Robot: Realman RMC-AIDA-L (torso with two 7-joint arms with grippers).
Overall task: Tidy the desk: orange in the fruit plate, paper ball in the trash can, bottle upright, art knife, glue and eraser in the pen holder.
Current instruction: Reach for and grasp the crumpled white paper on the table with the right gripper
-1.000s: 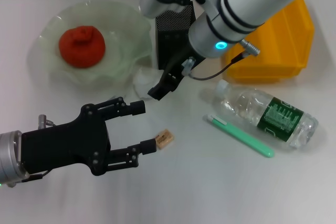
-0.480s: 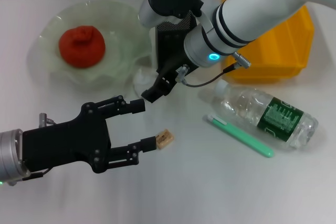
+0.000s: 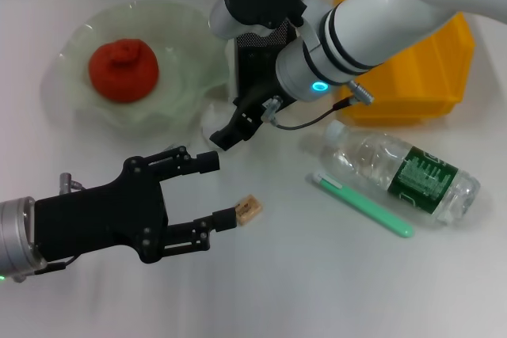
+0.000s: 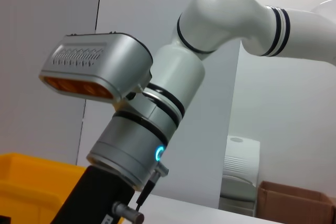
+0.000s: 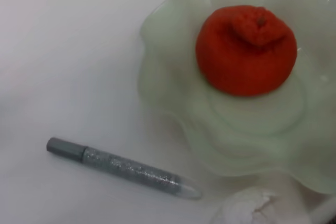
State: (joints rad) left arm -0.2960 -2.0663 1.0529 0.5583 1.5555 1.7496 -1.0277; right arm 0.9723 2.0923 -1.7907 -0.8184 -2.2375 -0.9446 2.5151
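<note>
The orange (image 3: 123,69) (image 5: 245,50) lies in the pale-green fruit plate (image 3: 186,33) (image 5: 173,77). A white paper ball (image 3: 212,122) (image 5: 247,209) rests on the desk by the plate's rim, and my right gripper (image 3: 230,134) hangs just over it. The black mesh pen holder (image 3: 257,65) stands behind that arm. The bottle (image 3: 404,172) lies on its side, with the green art knife (image 3: 364,205) in front of it. The tan eraser (image 3: 249,210) sits just past one fingertip of my open left gripper (image 3: 218,189). A glitter glue pen (image 5: 121,166) lies beside the plate.
The yellow trash can (image 3: 420,61) (image 4: 26,182) stands at the back right, behind the bottle. My right arm (image 3: 364,13) (image 4: 173,103) reaches across above the pen holder. Bare white desk (image 3: 317,290) spreads along the front.
My right gripper has shifted a little to the left, toward the paper ball by the plate's rim. The left arm and the eraser have not moved.
</note>
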